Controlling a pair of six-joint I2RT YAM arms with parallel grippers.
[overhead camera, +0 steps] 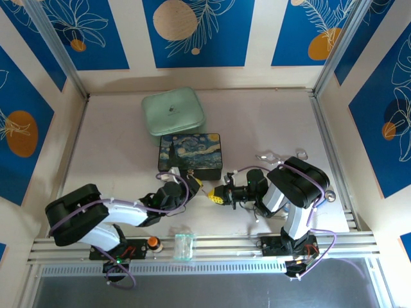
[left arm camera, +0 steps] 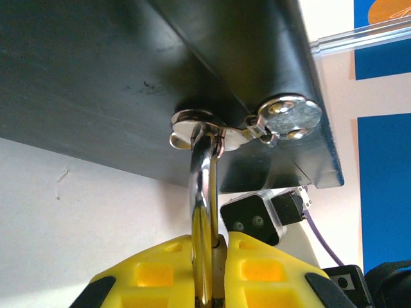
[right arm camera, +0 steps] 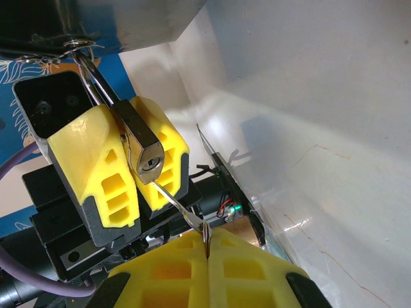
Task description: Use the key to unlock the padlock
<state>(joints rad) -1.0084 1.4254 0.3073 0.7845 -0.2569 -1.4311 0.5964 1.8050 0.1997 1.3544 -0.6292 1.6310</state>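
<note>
The left gripper (left arm camera: 210, 244) is clamped on the padlock (right arm camera: 142, 142), whose shackle (left arm camera: 201, 183) hangs through the latch (left arm camera: 192, 122) on the front of the painted box (overhead camera: 191, 151). The right gripper (right arm camera: 207, 237) pinches the key (right arm camera: 174, 200), its tip meeting the padlock's keyhole end.

Left pincer (left arm camera: 215, 247), right pincer (right arm camera: 207, 239), both clenched, tips near.

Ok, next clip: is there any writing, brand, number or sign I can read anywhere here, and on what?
No text can be read in these pictures.
On the green case: a small dark mark on the lid, too small to read.
On the padlock: no legible stamp around the keyhole; blurred.
On the painted box: a swirly night-sky picture, no words visible.
On the wall panels: leaf and circle patterns, no lettering.
</note>
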